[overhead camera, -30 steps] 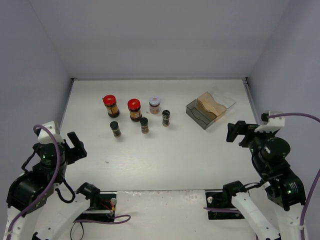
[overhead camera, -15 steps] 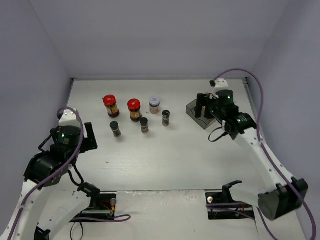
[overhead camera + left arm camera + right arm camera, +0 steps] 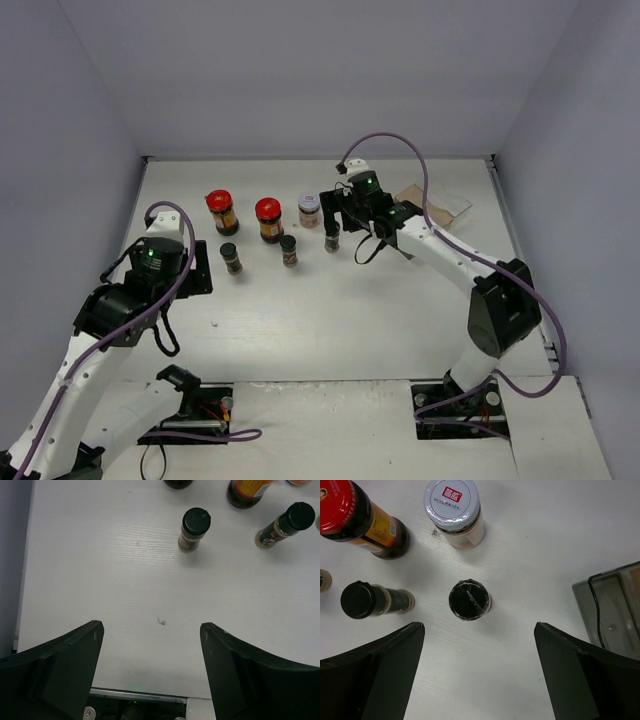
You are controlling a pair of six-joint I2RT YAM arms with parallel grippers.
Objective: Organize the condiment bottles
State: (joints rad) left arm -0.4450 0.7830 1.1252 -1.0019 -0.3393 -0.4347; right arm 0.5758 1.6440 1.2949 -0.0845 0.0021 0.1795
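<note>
A robotics lab cell: plain walls [image 3: 300,70] box in a white table [image 3: 350,310] bearing cabled arms [image 3: 440,252]

The right arm reaches out over the counter toward its far edge, right gripper [image 3: 479,630] pointing down, jaws spread wide. The left gripper [image 3: 151,630] hangs near the counter's left edge, jaws apart.

The white-lidded jar [image 3: 452,502] bears a red square on its lid with two white Chinese characters and a line of fine print beneath (both too small to read). Print on the red-lidded jar [image 3: 357,517]'s orange label is illegible.
</note>
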